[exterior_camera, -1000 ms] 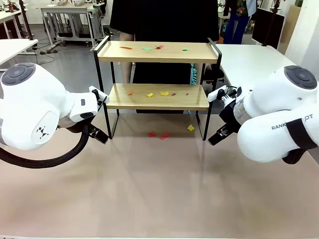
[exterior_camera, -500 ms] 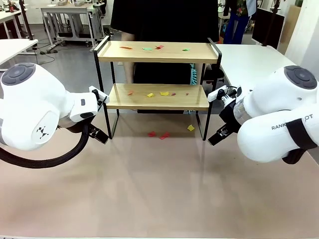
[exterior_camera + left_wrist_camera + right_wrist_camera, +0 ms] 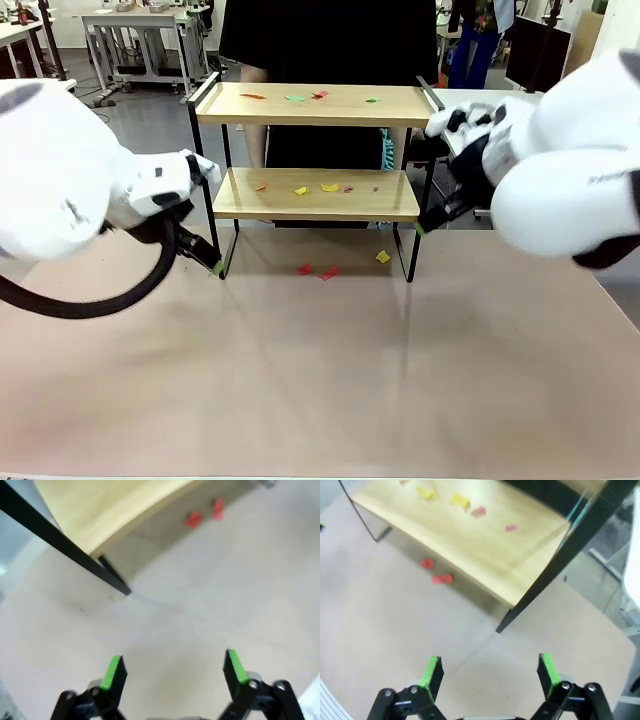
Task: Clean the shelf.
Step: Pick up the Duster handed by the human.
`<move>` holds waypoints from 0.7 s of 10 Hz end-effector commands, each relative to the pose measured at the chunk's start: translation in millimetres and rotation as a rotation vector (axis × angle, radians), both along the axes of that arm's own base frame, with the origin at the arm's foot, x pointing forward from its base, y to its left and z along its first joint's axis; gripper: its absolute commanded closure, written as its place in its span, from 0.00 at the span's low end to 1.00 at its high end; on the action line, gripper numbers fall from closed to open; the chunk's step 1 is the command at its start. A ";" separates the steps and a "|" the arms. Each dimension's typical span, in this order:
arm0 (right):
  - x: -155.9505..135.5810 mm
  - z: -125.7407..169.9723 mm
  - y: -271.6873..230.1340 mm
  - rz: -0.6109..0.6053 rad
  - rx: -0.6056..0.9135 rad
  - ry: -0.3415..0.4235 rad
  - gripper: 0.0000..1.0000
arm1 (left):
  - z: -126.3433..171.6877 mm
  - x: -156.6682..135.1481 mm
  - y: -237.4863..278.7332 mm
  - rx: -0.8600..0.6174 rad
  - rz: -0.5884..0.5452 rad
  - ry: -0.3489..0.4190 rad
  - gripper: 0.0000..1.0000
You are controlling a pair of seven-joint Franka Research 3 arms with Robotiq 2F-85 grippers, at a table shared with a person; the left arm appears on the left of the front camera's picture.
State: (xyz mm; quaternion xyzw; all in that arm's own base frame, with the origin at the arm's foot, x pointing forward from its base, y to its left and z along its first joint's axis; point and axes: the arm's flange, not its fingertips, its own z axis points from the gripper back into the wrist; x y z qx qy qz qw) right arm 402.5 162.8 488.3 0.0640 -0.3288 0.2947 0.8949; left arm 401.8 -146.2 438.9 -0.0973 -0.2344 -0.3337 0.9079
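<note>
shelf (image 3: 400, 106) cut off in wrist views; scraps (image 3: 329, 187) perhaps paper.

Bare tabletop (image 3: 320, 380) lies open before the shelf (image 3: 340, 110); black legs (image 3: 538, 580) and the lower board (image 3: 316, 206) bound the gap beneath, strewn with paper scraps (image 3: 329, 272).

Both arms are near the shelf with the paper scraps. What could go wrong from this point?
1. The open left gripper and right gripper hang near the thin front legs of the shelf; a bump may shift it and scatter the scraps.
2. The scraps are small and flat; the grippers may push them off a board instead of gripping them.
3. The person stands just behind the shelf; a far reach may come close.
</note>
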 end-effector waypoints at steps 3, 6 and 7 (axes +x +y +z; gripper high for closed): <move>24.2 54.3 -97.6 0.221 0.122 0.027 0.00 | 82.6 18.5 82.2 -0.058 -0.325 0.076 0.00; 64.8 46.9 -187.9 0.454 0.191 -0.007 0.00 | 93.4 50.6 150.6 -0.152 -0.609 -0.017 0.00; 74.8 36.2 -217.0 0.535 0.196 -0.056 0.00 | 85.1 63.3 170.3 -0.195 -0.651 -0.060 0.00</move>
